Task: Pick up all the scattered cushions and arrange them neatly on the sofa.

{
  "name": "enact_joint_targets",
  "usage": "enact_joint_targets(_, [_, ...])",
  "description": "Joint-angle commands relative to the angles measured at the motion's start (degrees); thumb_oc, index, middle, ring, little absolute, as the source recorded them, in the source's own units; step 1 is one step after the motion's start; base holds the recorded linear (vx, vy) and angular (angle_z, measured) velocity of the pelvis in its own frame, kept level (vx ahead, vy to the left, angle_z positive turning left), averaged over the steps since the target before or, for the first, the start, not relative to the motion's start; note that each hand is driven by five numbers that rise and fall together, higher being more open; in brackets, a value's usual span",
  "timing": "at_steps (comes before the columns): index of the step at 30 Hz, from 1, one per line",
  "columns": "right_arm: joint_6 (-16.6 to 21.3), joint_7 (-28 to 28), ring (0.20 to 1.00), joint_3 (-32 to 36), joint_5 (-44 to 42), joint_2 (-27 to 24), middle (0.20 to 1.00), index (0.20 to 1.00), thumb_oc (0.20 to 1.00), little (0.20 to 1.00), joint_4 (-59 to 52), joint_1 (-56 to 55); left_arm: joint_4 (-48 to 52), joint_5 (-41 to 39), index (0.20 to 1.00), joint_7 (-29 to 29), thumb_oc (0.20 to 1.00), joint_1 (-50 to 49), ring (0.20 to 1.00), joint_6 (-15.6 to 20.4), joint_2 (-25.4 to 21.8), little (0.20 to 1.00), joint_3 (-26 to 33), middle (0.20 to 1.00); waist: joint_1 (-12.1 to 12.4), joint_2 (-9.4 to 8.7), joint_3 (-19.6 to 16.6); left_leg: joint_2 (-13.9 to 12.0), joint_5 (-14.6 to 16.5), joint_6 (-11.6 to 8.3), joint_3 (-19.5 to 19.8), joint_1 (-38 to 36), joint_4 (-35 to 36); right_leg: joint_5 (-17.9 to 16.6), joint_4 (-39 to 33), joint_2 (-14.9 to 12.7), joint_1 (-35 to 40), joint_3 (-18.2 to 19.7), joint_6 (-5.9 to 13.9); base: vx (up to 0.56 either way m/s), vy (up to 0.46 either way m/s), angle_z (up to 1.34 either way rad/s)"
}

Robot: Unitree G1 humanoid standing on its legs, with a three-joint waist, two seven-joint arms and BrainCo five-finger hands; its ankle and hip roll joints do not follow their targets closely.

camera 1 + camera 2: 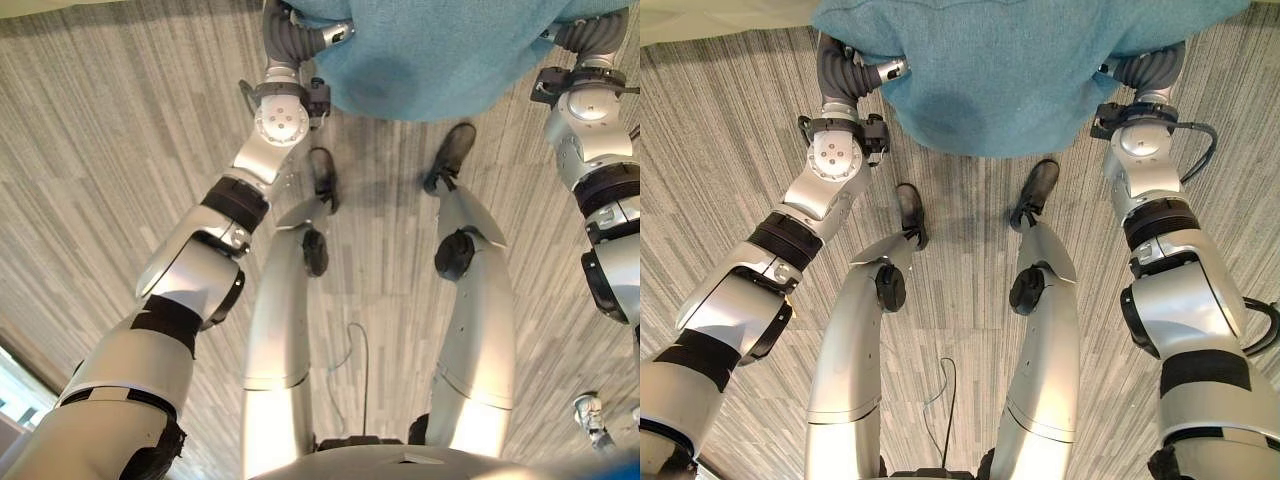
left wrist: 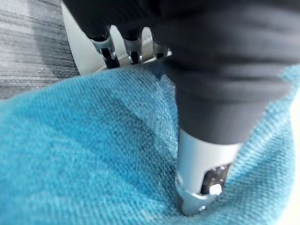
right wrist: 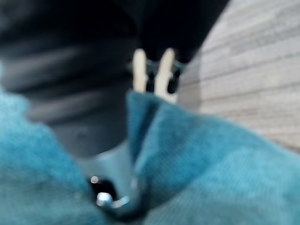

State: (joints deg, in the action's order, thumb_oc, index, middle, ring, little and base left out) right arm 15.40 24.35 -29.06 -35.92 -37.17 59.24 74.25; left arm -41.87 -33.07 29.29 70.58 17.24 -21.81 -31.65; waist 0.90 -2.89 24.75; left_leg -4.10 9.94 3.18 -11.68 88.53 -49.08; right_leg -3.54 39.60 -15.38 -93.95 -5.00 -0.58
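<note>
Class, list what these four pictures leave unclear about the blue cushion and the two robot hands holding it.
- Blue cushion: its far part is cut off by the top edge in both eye views.
- Left robot hand: fingertips go behind the cushion's edge in its wrist view; grip unclear.
- Right robot hand: blurred in its wrist view, fingers partly behind a cushion fold.

Both silver-grey arms are reaching forward and down, the left hand (image 2: 126,49) pressing its thumb into a teal woven fabric cushion (image 1: 1030,70) with its fingers hooked over the edge, while the right hand (image 3: 154,75) is gripping the opposite side.
</note>
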Motion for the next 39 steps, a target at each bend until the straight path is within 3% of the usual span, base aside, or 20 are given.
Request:
enact_joint_targets(1, [6.5,-5.6,0.746,-9.3,1.2,6.6,0.746,0.746,0.746,0.746,-10.9,7.8,4.7,0.0,0.743,-3.8,0.743,0.8,0.743,5.2,5.0,0.743,-2.6,0.743,-0.8,4.13,-6.6,2.8,1.3,-4.1,12.1,0.1,3.0,11.1,8.0,1.6,4.1,3.0,7.08,0.0,0.0,0.0])
enact_joint_targets(2, [6.5,-5.9,0.2,-10.0,1.4,6.7,0.2,0.2,0.2,0.2,-11.8,8.2,4.9,-0.8,0.294,-3.9,0.294,0.9,0.294,5.5,4.9,0.294,-2.5,0.294,-0.8,4.11,-6.6,2.9,1.3,-4.04,12.2,0.1,3.1,11.1,7.9,1.6,4.1,3.0,7.07,0.0,0.0,0.0])
enact_joint_targets(3, [6.4,-5.9,0.2,-10.1,1.4,6.7,0.2,0.2,0.2,0.2,-11.8,8.3,4.9,-0.8,0.2,-4.0,0.2,1.0,0.2,5.5,4.9,0.2,-2.4,0.2,-0.8,4.14,-6.6,2.9,1.2,-4.04,12.2,0.1,3.1,11.1,7.9,1.6,4.1,3.0,7.06,0.0,0.0,0.0])
enact_joint_targets(11, [7.7,-4.5,0.2,-8.4,5.1,9.0,0.2,0.2,0.2,0.2,-19.5,5.8,7.2,-3.5,0.2,-3.7,0.2,-0.9,0.2,8.1,2.3,0.2,1.5,0.2,-1.1,3.78,-8.2,3.3,1.0,-3.99,12.1,-0.2,3.8,10.9,7.5,2.3,4.1,3.2,7.13,0.0,0.002,0.0])
enact_joint_targets(17, [8.2,-2.5,0.2,-3.1,9.1,9.3,0.2,0.2,0.2,0.2,-24.9,-0.7,11.8,-2.9,0.2,-3.9,0.2,-6.8,0.2,9.1,4.0,0.2,5.1,0.2,-1.6,3.68,-9.6,3.1,0.5,-4.34,11.8,-5.0,6.7,10.7,4.9,2.8,9.0,2.2,7.23,-0.02,-0.003,0.0])
enact_joint_targets(21, [8.7,-1.6,0.2,3.5,13.8,9.6,0.2,0.2,0.2,0.2,-34.0,-11.2,20.2,-0.5,0.2,-6.0,0.2,-15.7,0.2,9.3,6.0,0.2,7.1,0.2,-2.3,3.4,-9.4,3.2,-0.4,-4.69,12.2,-15.1,13.2,10.5,-0.3,2.7,19.5,-0.3,7.25,-0.07,-0.047,0.09])
enact_joint_targets(23, [8.5,-1.5,0.2,3.7,14.0,9.7,0.2,0.2,0.2,0.2,-34.5,-11.8,20.4,-0.4,0.2,-5.9,0.2,-16.1,0.2,9.2,6.0,0.2,6.9,0.2,-2.3,3.38,-9.2,3.2,-0.5,-4.7,12.3,-15.9,13.5,10.4,-0.6,2.7,20.3,-0.5,7.24,-0.03,-0.021,0.17])
enact_joint_targets(28, [8.4,-2.0,0.2,10.8,20.4,10.1,0.2,0.2,0.2,0.2,-45.4,-28.1,29.2,5.0,0.2,-8.3,0.2,-27.9,0.2,8.1,4.0,0.2,8.4,0.2,-2.3,2.8,-8.9,3.1,-2.2,-6.54,14.4,-29.3,22.0,10.1,-8.2,1.6,34.4,-4.3,7.36,0.0,-0.076,0.12])
enact_joint_targets(34, [7.7,-3.8,0.2,12.9,23.3,12.7,0.2,0.2,0.2,0.2,-50.8,-41.5,35.0,6.5,0.2,-11.0,0.2,-40.5,0.2,8.5,3.4,0.2,9.8,0.2,-1.0,1.84,-10.1,3.2,-3.8,-7.41,15.8,-43.8,29.7,9.5,-15.0,0.9,49.1,-8.4,7.38,-0.02,-0.045,0.18])
enact_joint_targets(35, [7.5,-4.1,0.2,13.0,23.8,13.1,0.2,0.2,0.2,0.2,-51.2,-43.3,35.3,6.4,0.2,-11.6,0.2,-42.6,0.2,8.5,3.3,0.2,9.7,0.2,-0.7,1.53,-10.0,3.6,-5.8,-7.27,15.8,-45.4,30.9,7.6,-17.1,0.6,51.5,-9.6,6.87,-0.02,-0.012,0.24])
enact_joint_targets(36, [7.0,-5.3,0.2,12.9,24.0,14.0,0.2,0.2,0.2,0.2,-52.1,-47.0,36.1,5.4,0.2,-13.4,0.2,-47.1,0.2,8.5,3.3,0.2,10.0,0.2,-0.1,1.09,-10.4,3.2,-6.3,-7.47,16.1,-51.7,34.2,7.0,-20.5,0.5,58.2,-11.2,7.07,-0.02,0.001,0.26])
enact_joint_targets(38, [6.9,-5.9,0.2,12.7,24.1,14.6,0.2,0.2,0.2,0.2,-52.5,-48.9,36.4,5.6,0.2,-14.2,0.2,-49.5,0.2,8.3,2.8,0.2,10.0,0.2,0.3,0.97,-10.5,3.3,-6.5,-7.67,16.2,-55.2,35.8,6.7,-22.2,0.8,61.9,-12.1,7.26,0.09,-0.002,0.25])
enact_joint_targets(39, [6.2,-7.2,0.2,12.3,24.6,14.8,0.2,0.2,0.2,0.2,-52.9,-52.0,36.8,5.8,0.2,-15.4,0.2,-53.7,0.2,8.0,2.3,0.2,10.5,0.2,0.8,0.72,-11.0,3.1,-6.9,-7.72,16.3,-61.0,38.7,6.3,-25.2,1.2,68.1,-13.3,7.46,0.17,0.005,0.2])
